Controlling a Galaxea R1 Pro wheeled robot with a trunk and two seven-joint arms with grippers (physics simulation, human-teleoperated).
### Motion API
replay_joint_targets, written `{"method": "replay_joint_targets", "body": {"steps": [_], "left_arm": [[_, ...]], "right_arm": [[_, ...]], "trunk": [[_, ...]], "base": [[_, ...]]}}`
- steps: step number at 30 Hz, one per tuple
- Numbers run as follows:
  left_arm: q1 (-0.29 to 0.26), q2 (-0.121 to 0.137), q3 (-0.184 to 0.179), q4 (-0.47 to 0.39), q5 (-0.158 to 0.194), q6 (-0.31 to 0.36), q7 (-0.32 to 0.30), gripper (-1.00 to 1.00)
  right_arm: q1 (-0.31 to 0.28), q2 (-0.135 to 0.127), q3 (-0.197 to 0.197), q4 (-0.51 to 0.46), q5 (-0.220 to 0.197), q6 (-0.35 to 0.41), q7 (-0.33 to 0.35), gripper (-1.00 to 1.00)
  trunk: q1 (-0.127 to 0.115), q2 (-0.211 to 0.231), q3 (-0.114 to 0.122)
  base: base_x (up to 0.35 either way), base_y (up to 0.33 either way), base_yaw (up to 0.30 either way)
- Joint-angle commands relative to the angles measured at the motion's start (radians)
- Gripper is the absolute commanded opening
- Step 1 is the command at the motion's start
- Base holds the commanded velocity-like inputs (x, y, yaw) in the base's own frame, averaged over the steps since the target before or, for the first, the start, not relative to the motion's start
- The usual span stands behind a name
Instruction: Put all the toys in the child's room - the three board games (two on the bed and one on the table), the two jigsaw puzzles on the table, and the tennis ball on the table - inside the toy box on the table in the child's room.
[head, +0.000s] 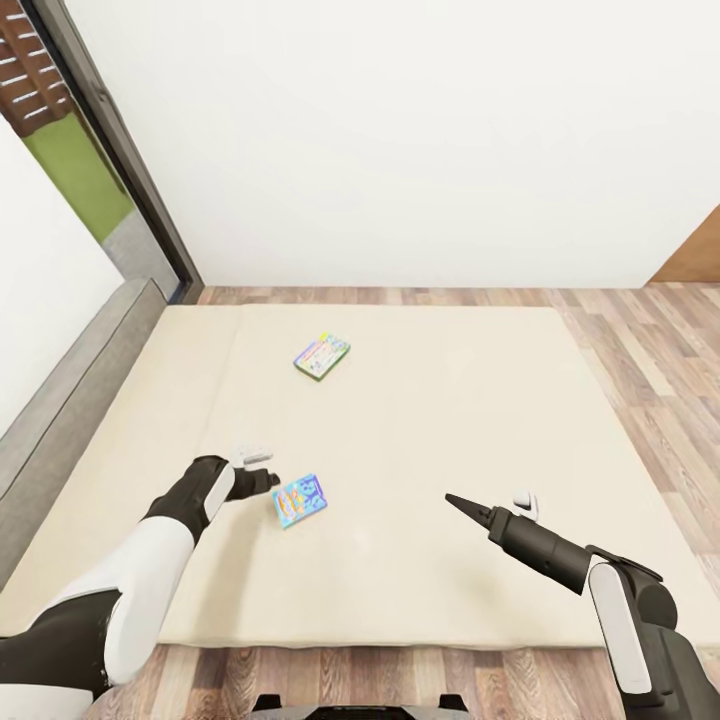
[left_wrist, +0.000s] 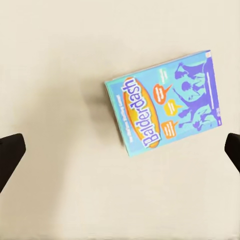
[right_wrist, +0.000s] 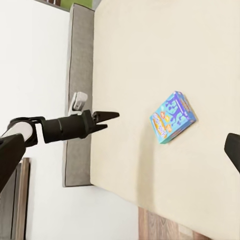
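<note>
Balderdash board game (head: 300, 500) lies flat on the bed (head: 420, 560). Left gripper (head: 262, 480) hovers just beside the Balderdash box, jaws spread wide, empty. Second board game (head: 322, 357) lies well beyond it. Right gripper (head: 462, 505) hangs apart, open, empty.

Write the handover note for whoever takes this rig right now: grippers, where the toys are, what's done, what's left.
Left gripper: hovering over the bed right beside the Balderdash board game, holding nothing; its wrist view shows the fingers spread wide with the box between them.
Right gripper: over the bed's near right part, empty; its jaws are open wide.
Second board game: lying flat farther up the bed, untouched.
Done: nothing visibly moved yet; both bed games are still on the mattress.
Left: grasp the Balderdash game, then the second one, carry both to the toy box, then pack the toys waiting on the table.
</note>
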Motion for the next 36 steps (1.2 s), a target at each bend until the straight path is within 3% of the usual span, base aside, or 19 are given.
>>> {"method": "replay_joint_targets", "body": {"steps": [1, 7, 11, 36], "left_arm": [[-0.004, -0.001, 0.006, -0.001, 0.002, 0.015, -0.002, 1.0], [-0.073, -0.005, 0.008, 0.0, 0.004, 0.049, -0.005, 1.0], [-0.089, -0.007, 0.008, 0.0, 0.004, 0.056, -0.005, 1.0], [-0.123, -0.005, 0.008, -0.036, 0.006, 0.059, -0.05, 1.0]], "right_arm": [[-0.001, 0.0, -0.001, 0.0, 0.002, 0.005, 0.004, 1.0], [-0.001, 0.0, -0.001, 0.0, 0.002, 0.005, 0.003, 1.0], [-0.001, 0.001, -0.001, 0.0, 0.002, 0.005, 0.003, 1.0], [-0.001, -0.001, -0.001, -0.007, 0.002, 0.008, 0.001, 1.0]], "trunk": [[0.0, -0.002, -0.003], [0.0, -0.002, -0.013], [0.0, -0.002, -0.02], [0.0, -0.002, -0.061]], "base": [[0.0, 0.0, 0.0], [0.0, 0.0, 0.0], [0.0, 0.0, 0.0], [0.0, 0.0, 0.0]]}}
